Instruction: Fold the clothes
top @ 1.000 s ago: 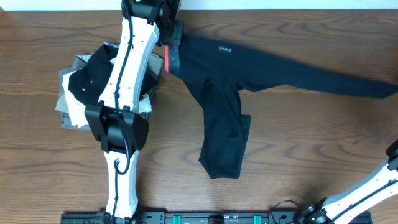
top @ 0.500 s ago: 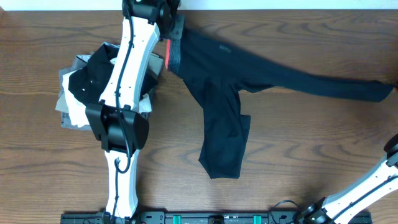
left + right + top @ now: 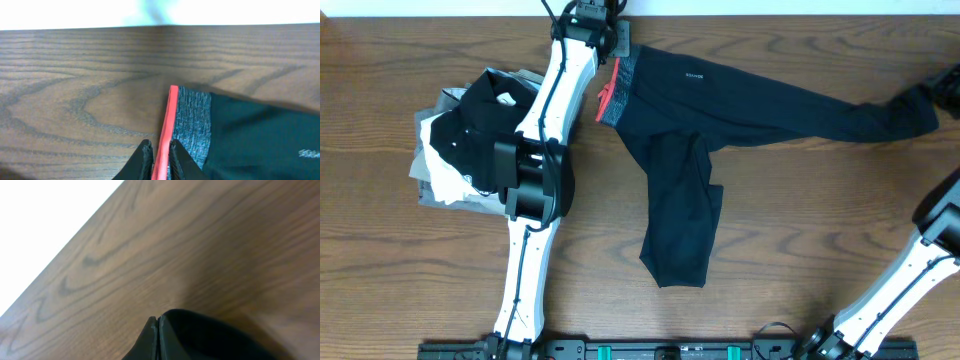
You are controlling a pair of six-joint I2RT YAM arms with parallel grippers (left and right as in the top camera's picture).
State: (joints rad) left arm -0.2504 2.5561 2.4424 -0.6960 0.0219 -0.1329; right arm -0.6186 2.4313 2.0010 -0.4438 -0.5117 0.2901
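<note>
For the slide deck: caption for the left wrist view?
Left hand pinches coral waistband edge of the leggings over the wood table.

"How is the light from above?"

"Bright and even. The wooden table [image 3: 800,250] shows its grain without glare, and the leggings [image 3: 740,100] cast only a thin, soft shadow."

"And the wrist cameras?"

"Both burn out to flat white past the table's far edge. On the left, the waistband [image 3: 190,125] is fairly sharp, while the fingertips [image 3: 144,161] at the bottom go soft. The right view is blurry, and its black cloth [image 3: 210,335] shows no detail."
</note>
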